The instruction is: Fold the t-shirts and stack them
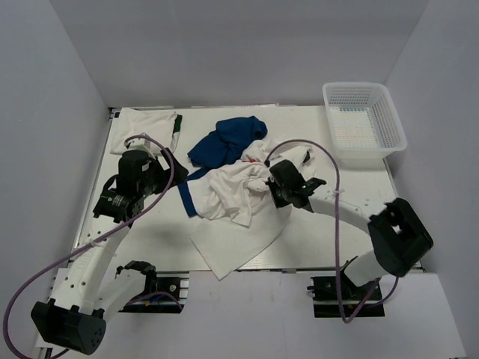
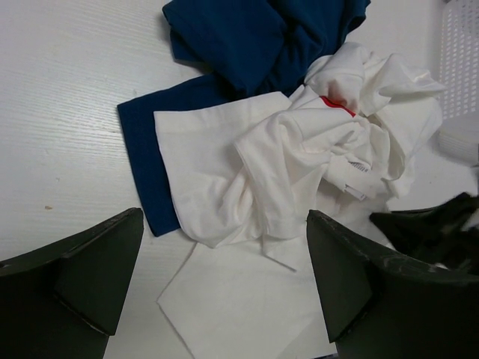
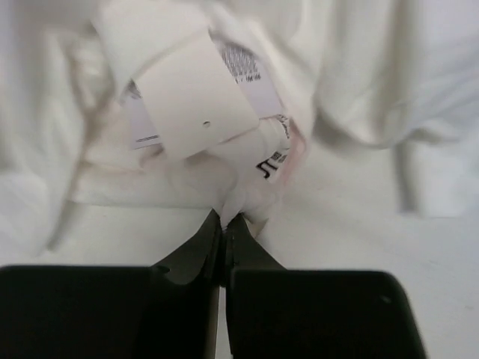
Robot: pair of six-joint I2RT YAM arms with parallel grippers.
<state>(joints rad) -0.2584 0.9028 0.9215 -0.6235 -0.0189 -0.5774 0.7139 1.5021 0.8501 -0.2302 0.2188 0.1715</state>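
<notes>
Left arm (image 1: pixel 97 254) rises from its base at the near edge and reaches forward, its wrist angled down. Left gripper (image 2: pixel 224 224) has its two dark fingers (image 2: pixel 90 277) spread wide, touching nothing. Right arm (image 1: pixel 352 206) bends at the elbow, its forearm running leftward across the table. Right gripper (image 3: pixel 223 224) has its jaws pressed together, tips pinching a fold of the white t-shirt (image 3: pixel 352 82).

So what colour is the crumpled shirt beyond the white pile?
The shirt is royal blue; left wrist view shows it best.
</notes>
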